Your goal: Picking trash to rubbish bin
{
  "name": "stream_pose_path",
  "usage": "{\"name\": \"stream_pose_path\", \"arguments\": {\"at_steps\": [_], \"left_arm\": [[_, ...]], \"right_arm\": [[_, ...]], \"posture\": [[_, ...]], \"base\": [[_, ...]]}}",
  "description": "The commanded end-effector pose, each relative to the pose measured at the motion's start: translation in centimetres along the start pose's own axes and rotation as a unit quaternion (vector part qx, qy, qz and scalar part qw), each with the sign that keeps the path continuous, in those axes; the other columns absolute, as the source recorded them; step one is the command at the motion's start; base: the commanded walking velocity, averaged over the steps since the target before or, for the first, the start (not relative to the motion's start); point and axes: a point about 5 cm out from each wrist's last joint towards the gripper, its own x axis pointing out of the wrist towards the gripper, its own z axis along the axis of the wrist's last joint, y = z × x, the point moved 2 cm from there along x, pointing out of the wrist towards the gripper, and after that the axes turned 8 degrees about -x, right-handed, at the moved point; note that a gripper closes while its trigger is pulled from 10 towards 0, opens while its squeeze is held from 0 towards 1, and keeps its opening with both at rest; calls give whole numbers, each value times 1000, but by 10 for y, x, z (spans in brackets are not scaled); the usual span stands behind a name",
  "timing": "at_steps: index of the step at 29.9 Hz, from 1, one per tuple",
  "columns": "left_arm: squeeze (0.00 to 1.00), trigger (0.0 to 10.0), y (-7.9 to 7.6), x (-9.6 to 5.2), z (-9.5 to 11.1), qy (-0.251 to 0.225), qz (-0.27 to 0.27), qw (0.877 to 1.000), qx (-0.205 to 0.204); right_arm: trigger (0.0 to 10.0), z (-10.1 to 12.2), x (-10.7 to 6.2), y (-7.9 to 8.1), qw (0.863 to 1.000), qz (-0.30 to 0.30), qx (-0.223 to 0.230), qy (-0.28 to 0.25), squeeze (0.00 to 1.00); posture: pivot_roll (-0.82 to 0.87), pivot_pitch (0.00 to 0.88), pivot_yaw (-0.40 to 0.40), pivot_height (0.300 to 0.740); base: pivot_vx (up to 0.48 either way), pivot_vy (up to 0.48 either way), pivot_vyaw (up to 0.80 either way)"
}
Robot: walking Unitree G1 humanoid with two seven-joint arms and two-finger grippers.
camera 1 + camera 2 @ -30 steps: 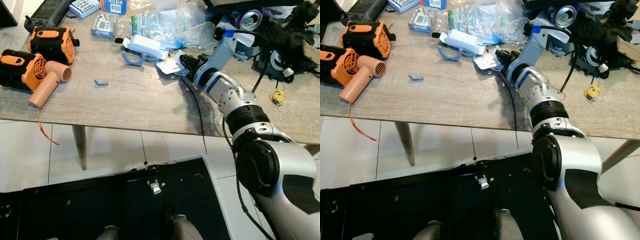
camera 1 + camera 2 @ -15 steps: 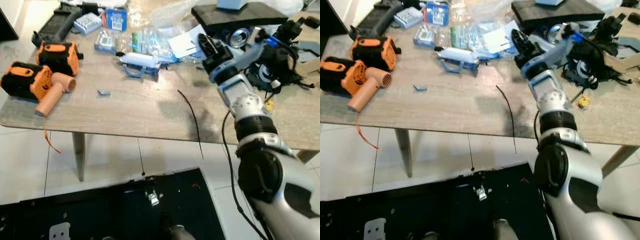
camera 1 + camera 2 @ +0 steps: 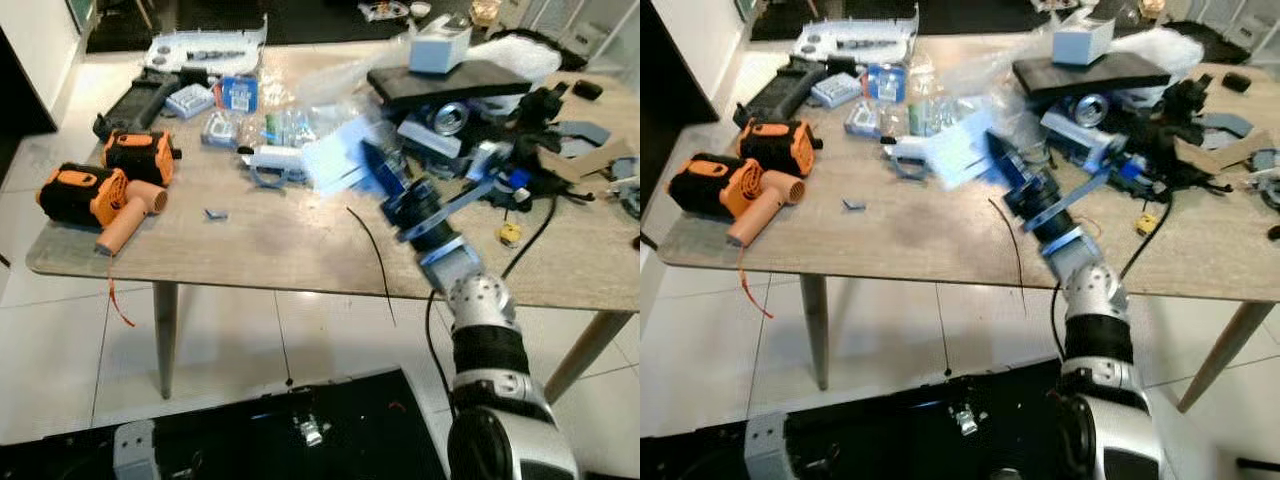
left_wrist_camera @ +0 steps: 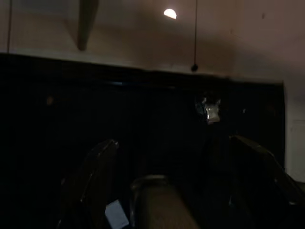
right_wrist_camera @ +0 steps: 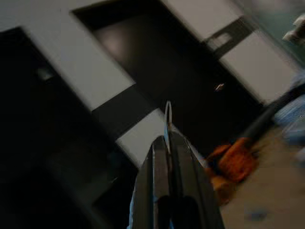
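Right gripper (image 3: 372, 165) lifted above the cluttered table (image 3: 280, 245), fingers pinched shut on a pale sheet of wrapper (image 3: 337, 163).

The wrapper, blurred, hangs in the air over the middle of the table, just left of the gripper, above a thin black cable (image 3: 372, 235) that runs off the near edge. In the right wrist view the two fingers (image 5: 159, 167) press together on the wrapper's thin edge. Two orange tools (image 3: 105, 180) lie at the table's left end. In the dark left wrist view, the left gripper (image 4: 167, 157) hangs low, fingers spread.

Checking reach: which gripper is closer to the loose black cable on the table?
Right. The right gripper, shut on a pale paper scrap, is raised above the table just beside the black cable. The left gripper hangs low over the dark floor, below table level.
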Motion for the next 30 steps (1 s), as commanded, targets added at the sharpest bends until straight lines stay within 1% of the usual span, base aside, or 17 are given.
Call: {"name": "stream_pose_path", "arguments": {"at_steps": [1, 2, 6, 7, 12, 16, 17, 19, 20, 21, 22, 23, 25, 27, 28, 29, 30], "left_arm": [[0, 10000, 10, -7, -14, 28, 18, 999, -8], [0, 10000, 11, -7, -12, 26, 22, 999, -10], [0, 10000, 14, -6, -8, 23, 28, 999, -13], [0, 10000, 18, -6, -4, 21, 36, 999, -12], [0, 10000, 25, -7, 0, 21, 52, 998, -12], [0, 10000, 34, -12, -7, 41, 76, 996, -9], [0, 10000, 34, -12, -7, 41, 76, 996, -9], [0, 10000, 39, -17, -16, 61, 91, 994, -9], [0, 10000, 42, -20, -22, 71, 99, 992, -11], [0, 10000, 44, -24, -29, 84, 109, 990, -13], [0, 10000, 44, -24, -29, 84, 109, 990, -13], [0, 10000, 47, -27, -34, 94, 117, 989, -14], [0, 10000, 47, -27, -34, 94, 117, 989, -14], [0, 10000, 51, -35, -48, 119, 136, 983, -20], [0, 10000, 51, -35, -48, 119, 136, 983, -20], [0, 10000, 53, -39, -55, 131, 143, 981, -22], [0, 10000, 53, -39, -55, 131, 143, 981, -22]], "right_arm": [[4039, -11, -1, 12, 1000, 26, 13, 11, 0], [10000, -21, -3, 10, 999, 13, 22, 21, 0], [10000, -33, -7, 9, 999, -1, 28, 35, 0], [10000, -49, -15, 7, 998, -23, 24, 62, 0], [10000, -71, -28, 4, 991, -62, 6, 120, 0], [10000, -99, -43, 10, 976, -60, -25, 208, 0], [10000, -99, -43, 10, 976, -60, -25, 208, 0], [10000, -113, -52, 15, 967, -48, -31, 249, 0], [10000, -121, -59, 14, 958, -49, -42, 279, 0], [10000, -133, -71, 12, 942, -52, -65, 325, 0], [10000, -133, -71, 12, 942, -52, -65, 325, 0], [10000, -142, -82, 9, 926, -53, -89, 363, 0], [10000, -142, -82, 9, 926, -53, -89, 363, 0], [10000, -160, -112, 0, 885, -66, -125, 443, 0], [10000, -160, -112, 0, 885, -66, -125, 443, 0], [10000, -165, -123, -2, 869, -70, -137, 470, 0], [10000, -165, -123, -2, 869, -70, -137, 470, 0]], "posture": [[-33, 200, 9, 740], [-39, 203, 14, 740], [-37, 196, 19, 740], [-32, 190, 23, 740], [-29, 181, 24, 740], [-32, 170, 25, 740], [-32, 170, 25, 740], [-35, 163, 25, 740], [-36, 158, 25, 740], [-36, 154, 25, 740], [-36, 154, 25, 740], [-35, 145, 25, 740], [-35, 145, 25, 740], [-37, 142, 25, 740], [-37, 142, 25, 740], [-41, 139, 29, 740], [-41, 139, 29, 740]], "base": [[0, 0, 0], [0, 0, 0], [0, 0, 0], [0, 0, 0], [0, 0, 0], [0, 0, 0], [0, 0, 0], [0, 0, 0], [0, 0, 0], [0, 0, 0], [0, 0, 0], [0, 0, 0], [0, 0, 0], [0, 0, 0], [0, 0, 0], [0, 0, 0], [0, 0, 0]]}}
